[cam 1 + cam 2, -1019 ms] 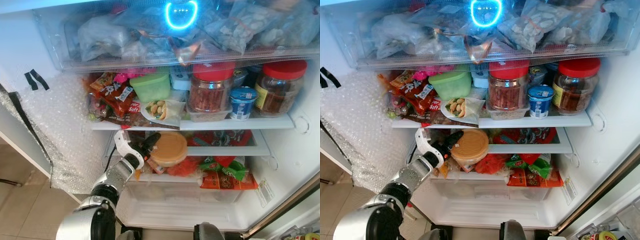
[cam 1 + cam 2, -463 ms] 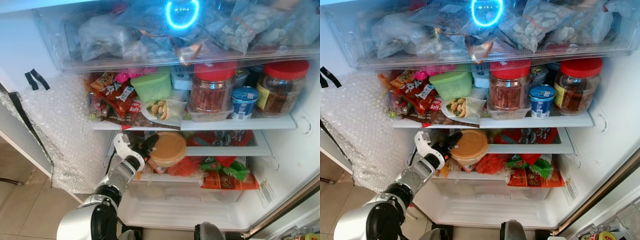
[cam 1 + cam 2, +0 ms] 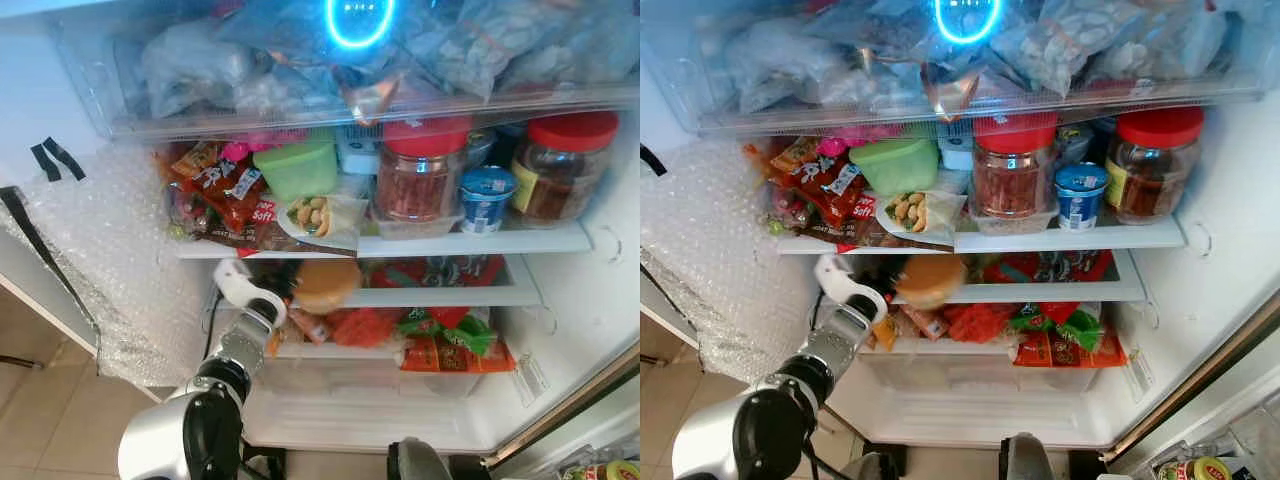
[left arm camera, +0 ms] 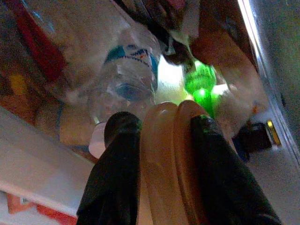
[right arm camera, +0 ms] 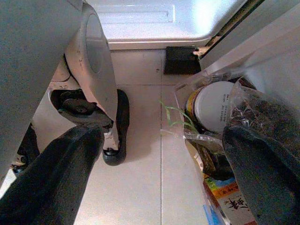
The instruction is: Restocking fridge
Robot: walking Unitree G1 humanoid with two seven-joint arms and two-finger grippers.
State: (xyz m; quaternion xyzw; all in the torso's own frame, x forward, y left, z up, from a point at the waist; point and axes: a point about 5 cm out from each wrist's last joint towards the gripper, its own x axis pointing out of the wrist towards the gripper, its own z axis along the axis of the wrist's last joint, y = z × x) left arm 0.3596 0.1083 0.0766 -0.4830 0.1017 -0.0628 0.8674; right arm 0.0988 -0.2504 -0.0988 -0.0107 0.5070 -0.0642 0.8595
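**Sliding the tan tub onto the middle shelf**

Crowded fridge shelves face the robot: a clear drawer of bagged food at the top, and beneath it a shelf with a green tub (image 3: 296, 170), two red-lidded jars (image 3: 420, 178) and a blue yoghurt cup (image 3: 485, 198). The left tool (image 3: 283, 294) reaches in just under that shelf, its two black fingers (image 4: 115, 173) clamped on the edges of a flat, tan lidded container (image 3: 325, 285), held at a slight tilt. Beyond the fingertips the left wrist view shows a clear water bottle (image 4: 129, 77) and something bright green (image 4: 200, 84), both near the container's leading rim.

To place it well, I judge the tool should angle the container towards the gap beside the bottle, level it so it sits flat on the middle shelf (image 3: 455, 296), then let go only once it is supported; pushing straight on risks knocking the bottle. The right tool (image 5: 159, 154) hangs spread open over the floor tiles, holding nothing.
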